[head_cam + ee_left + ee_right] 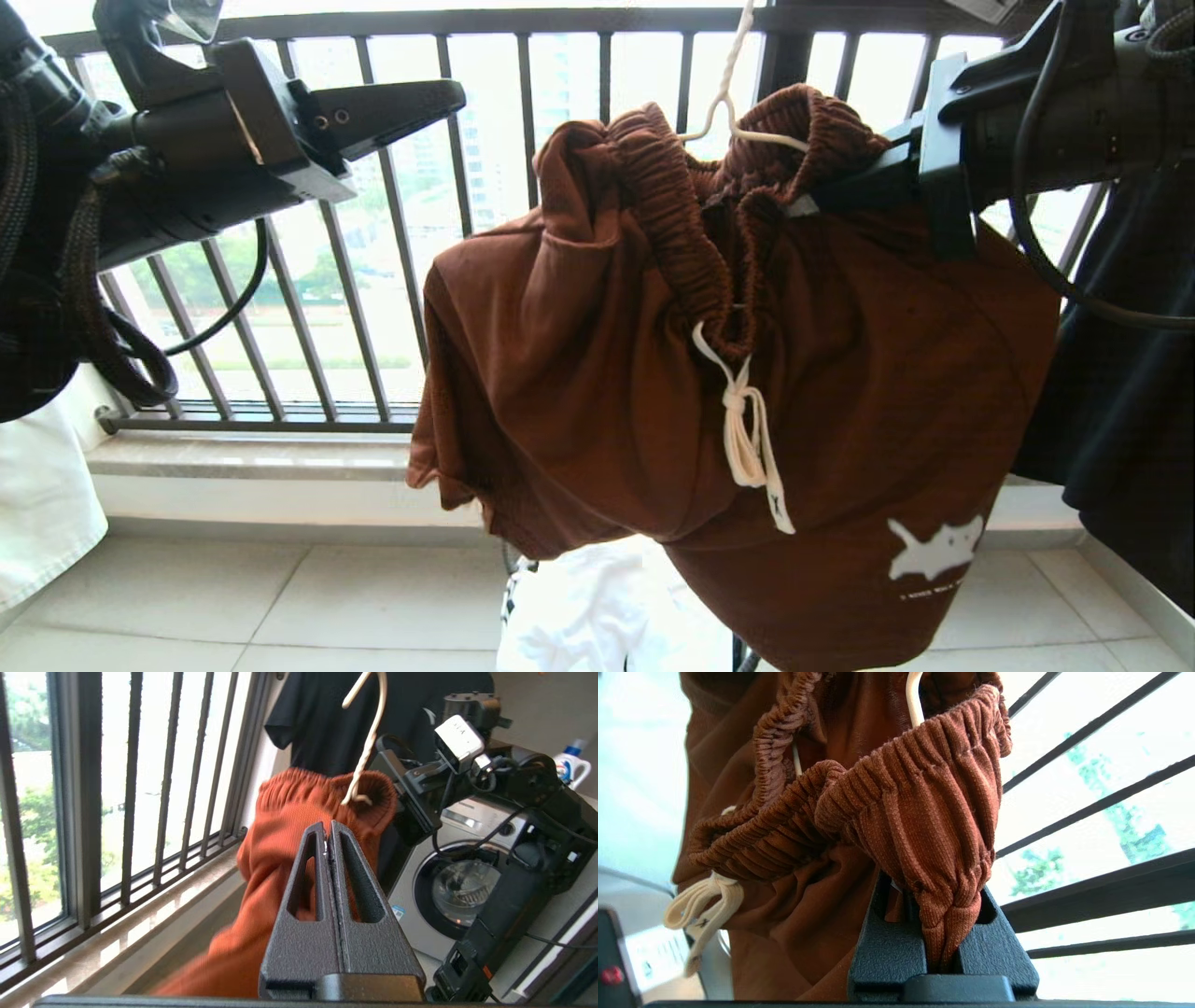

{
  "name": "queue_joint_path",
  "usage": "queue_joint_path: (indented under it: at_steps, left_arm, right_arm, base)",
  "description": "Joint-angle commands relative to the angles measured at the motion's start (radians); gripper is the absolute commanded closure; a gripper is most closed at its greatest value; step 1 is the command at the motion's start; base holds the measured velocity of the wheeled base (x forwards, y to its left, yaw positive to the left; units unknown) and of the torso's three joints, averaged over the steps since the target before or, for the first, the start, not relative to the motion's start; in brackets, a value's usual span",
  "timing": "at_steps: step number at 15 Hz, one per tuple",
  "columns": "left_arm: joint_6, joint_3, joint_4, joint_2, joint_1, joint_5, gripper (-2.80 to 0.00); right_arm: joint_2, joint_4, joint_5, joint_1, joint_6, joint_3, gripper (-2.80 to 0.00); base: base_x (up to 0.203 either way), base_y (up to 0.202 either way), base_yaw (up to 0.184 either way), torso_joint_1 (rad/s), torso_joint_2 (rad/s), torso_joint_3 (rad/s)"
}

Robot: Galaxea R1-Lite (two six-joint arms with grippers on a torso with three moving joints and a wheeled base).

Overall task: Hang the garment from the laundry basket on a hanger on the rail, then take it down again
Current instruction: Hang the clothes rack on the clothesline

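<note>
Right pincer (pixel 943 952): clenched on the shorts' (pixel 653 392) waistband, frame centre-right.
Left pincer (pixel 331 833): clenched, empty, upper left.
Advice: steady the hanger (pixel 724 103) while easing fabric.

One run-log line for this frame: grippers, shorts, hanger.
left gripper: shut, empty, beside shorts | right gripper: shut on waistband | rust-brown shorts: bunched on hanger | wire hanger: hook up, top out of view

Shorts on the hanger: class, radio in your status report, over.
Right end effector shut on shorts waistband. Left end effector shut, empty, clear. Shorts on hanger. Nothing obstructing.
</note>
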Motion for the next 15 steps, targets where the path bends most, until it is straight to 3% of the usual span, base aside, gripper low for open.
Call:
queue_joint_path:
  at_steps: [1, 5, 9, 13, 14, 15]
  left_arm:
    - [-0.006, 0.002, 0.060, -0.025, 0.024, -0.004, 0.00]
    - [-0.005, 0.045, 0.245, -0.108, 0.142, -0.005, 0.00]
    - [0.014, 0.005, 0.436, -0.200, 0.208, -0.012, 0.00]
    - [0.167, -0.139, 0.717, -0.112, 0.205, 0.002, 0.00]
    - [0.229, -0.173, 0.797, -0.091, 0.192, 0.056, 0.00]
    - [0.300, -0.187, 0.841, -0.075, 0.164, 0.159, 0.00]
  right_arm:
    - [0.001, -0.041, 0.002, 0.000, 0.096, 0.003, 0.00]
    - [-0.024, -0.158, -0.003, -0.018, 0.227, 0.093, 0.00]
    - [-0.066, -0.371, -0.004, -0.071, 0.269, 0.319, 0.00]
    - [-0.101, -0.580, -0.041, -0.105, 0.433, 0.490, 0.00]
    - [-0.099, -0.621, -0.055, -0.111, 0.460, 0.521, 0.00]
    - [-0.097, -0.656, -0.073, -0.116, 0.477, 0.553, 0.00]
  base:
    - [0.000, 0.000, 0.000, 0.000, 0.00, 0.000]
    - [0.000, 0.000, 0.000, 0.000, 0.00, 0.000]
    - [0.000, 0.000, 0.000, 0.000, 0.00, 0.000]
    - [0.000, 0.000, 0.000, 0.000, 0.00, 0.000]
    - [0.000, 0.000, 0.000, 0.000, 0.00, 0.000]
    - [0.000, 0.000, 0.000, 0.000, 0.00, 0.000]
